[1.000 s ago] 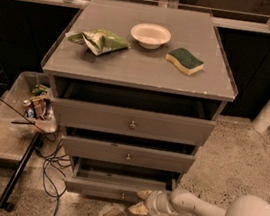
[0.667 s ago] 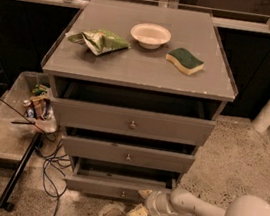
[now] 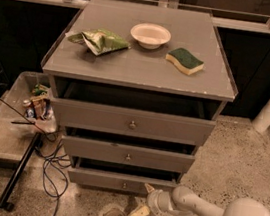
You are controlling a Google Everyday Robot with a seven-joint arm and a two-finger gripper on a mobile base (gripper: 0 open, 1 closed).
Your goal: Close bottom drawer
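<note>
Grey bottom drawer (image 3: 109, 181) ajar, inside dark; gripper (image 3: 143, 201) splayed by its front; clear bin (image 3: 24, 77) holds cans

Inside of bottom drawer (image 3: 114, 181) unseen, arm (image 3: 196, 208) behind claw (image 3: 144, 201) at its front cut off btm-rt

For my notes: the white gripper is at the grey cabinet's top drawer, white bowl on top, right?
No. The camera view shows the white gripper at the slim grey bottom drawer; the round white bowl does sit on the grey cabinet.
</note>
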